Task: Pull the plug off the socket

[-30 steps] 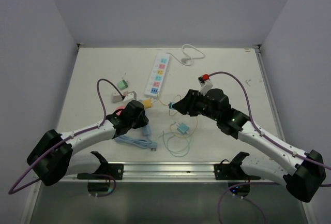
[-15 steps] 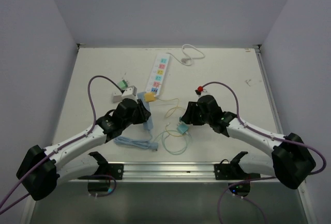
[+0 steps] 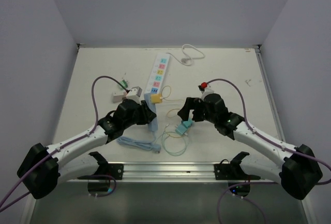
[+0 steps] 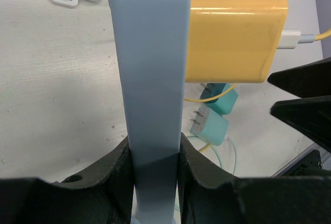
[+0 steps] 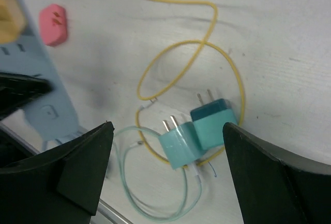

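Note:
My left gripper [image 4: 154,157] is shut on a pale blue socket strip [image 4: 150,79], which runs upright between its jaws. A yellow plug [image 4: 235,35] sits in the strip's right side, its yellow cable leading off right. From above, the strip [image 3: 153,118] and the yellow plug [image 3: 154,99] are at table centre, with the left gripper [image 3: 146,114] on them. My right gripper [image 5: 166,127] is open above two teal plugs [image 5: 178,141] that lie loose on the table with prongs bare. From above it [image 3: 186,111] hangs just right of the strip.
A white multi-socket strip [image 3: 159,72] with coloured outlets lies behind, its white cable [image 3: 191,54] at the back. White adapters [image 3: 133,92] and a green one [image 3: 123,83] lie left. The blue cable [image 3: 137,142] and looped yellow and green cables [image 3: 173,141] lie near the front rail.
My right gripper moved down over the teal plugs, then opened wide. The left gripper kept its hold and shifted the strip slightly right.

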You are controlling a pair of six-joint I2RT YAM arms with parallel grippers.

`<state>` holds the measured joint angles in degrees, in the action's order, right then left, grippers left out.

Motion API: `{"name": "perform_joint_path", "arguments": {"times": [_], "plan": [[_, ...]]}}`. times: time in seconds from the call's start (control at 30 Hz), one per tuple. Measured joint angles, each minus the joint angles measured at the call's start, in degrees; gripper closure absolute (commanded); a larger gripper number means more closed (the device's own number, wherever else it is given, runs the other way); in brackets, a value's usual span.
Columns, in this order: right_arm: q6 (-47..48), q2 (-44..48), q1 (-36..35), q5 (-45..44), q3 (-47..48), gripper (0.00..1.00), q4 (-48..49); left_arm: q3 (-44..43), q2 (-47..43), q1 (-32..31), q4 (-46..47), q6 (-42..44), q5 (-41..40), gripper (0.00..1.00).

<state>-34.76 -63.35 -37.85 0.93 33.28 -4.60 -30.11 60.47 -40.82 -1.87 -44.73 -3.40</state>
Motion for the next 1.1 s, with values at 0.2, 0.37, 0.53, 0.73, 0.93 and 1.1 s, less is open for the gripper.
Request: {"name": "perform_joint_path", "arguments": {"times": [0.2,0.37,0.53,0.73,0.93,1.1], "plan": [[0.24,3.45,0.02,5.29,4.85,0.07,5.33,0.0,0.52,-1.01,0.98,0.42,0.55,1.0],[-0.7,-1.7,-0.31,9.03,8.96,0.07,10.54,0.0,0.72,-2.12,1.01,0.44,0.76,1.0],[-1.64,-8.0,-1.22,11.17,11.74,0.09,14.56,-0.24,0.72,-3.3,0.96,0.44,0.87,1.0],[-2.58,-12.92,-2.47,12.81,13.81,0.15,17.31,-0.44,0.83,-3.98,1.29,0.44,0.87,1.0],[-3.19,-15.41,-3.96,13.84,14.38,0.35,18.82,-0.66,1.33,-4.33,1.36,0.44,0.81,1.0],[-3.34,-16.15,-4.33,13.62,14.38,0.61,18.6,-0.96,1.38,-4.39,1.25,0.61,0.44,1.0]]}}
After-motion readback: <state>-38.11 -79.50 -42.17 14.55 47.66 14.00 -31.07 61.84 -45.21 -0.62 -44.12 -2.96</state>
